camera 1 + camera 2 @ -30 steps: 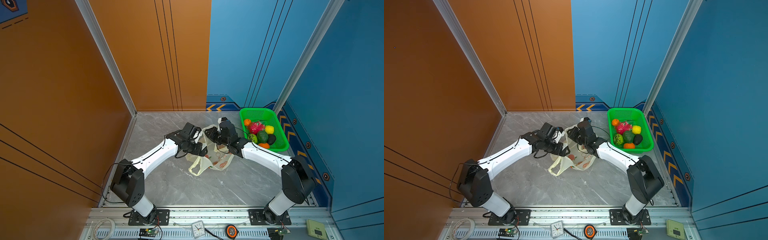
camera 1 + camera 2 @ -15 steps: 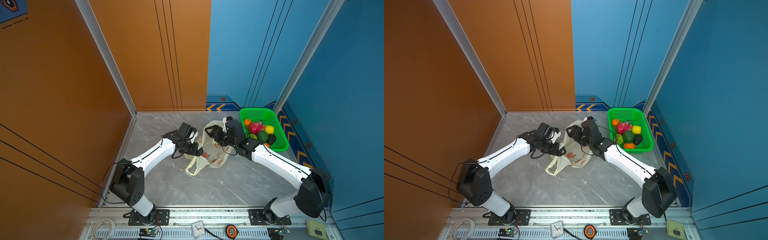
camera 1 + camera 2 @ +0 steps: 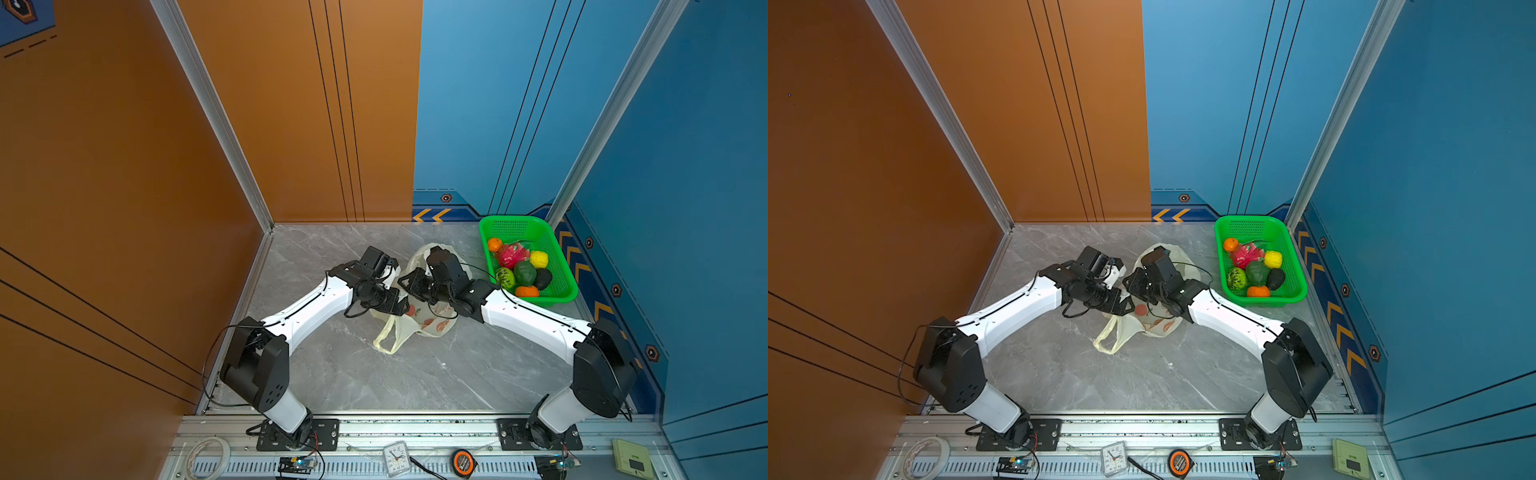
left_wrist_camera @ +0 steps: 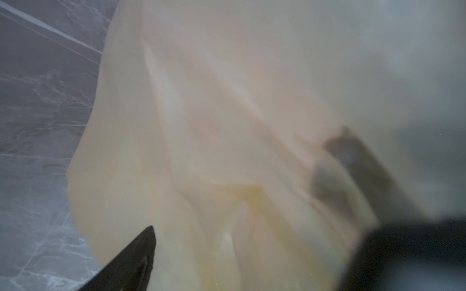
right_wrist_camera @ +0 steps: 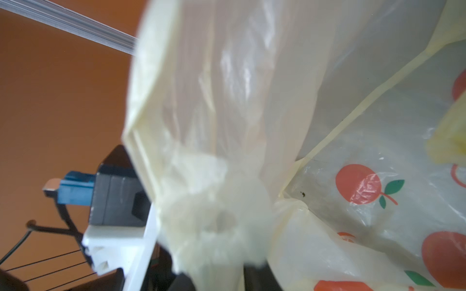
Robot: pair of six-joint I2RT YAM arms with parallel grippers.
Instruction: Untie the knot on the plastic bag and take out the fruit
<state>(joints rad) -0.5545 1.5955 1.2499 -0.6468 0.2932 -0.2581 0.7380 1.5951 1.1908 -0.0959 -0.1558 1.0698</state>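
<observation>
The plastic bag (image 3: 432,326) (image 3: 1156,328), pale cream with orange prints, lies crumpled on the grey floor between both grippers, one handle loop (image 3: 386,340) trailing toward the front. My right gripper (image 3: 406,283) (image 5: 216,274) is shut on a bunch of bag film (image 5: 216,214). My left gripper (image 3: 399,306) (image 4: 262,231) stands open against the bag's side, film (image 4: 214,151) filling the space between its fingers (image 4: 136,257). The fruit (image 3: 519,270) (image 3: 1254,268) lies in the green basket. No knot is in view.
The green basket (image 3: 511,218) (image 3: 1248,218) stands in the far right corner against the blue wall. Orange wall closes the left side. A clock (image 3: 397,453), a tape measure (image 3: 461,461) and a tape roll (image 3: 205,455) sit on the front rail.
The right arm had pulled to the right, toward the basket, half a second ago and has come back, and the bag shifted with it. The left arm has hardly moved.
</observation>
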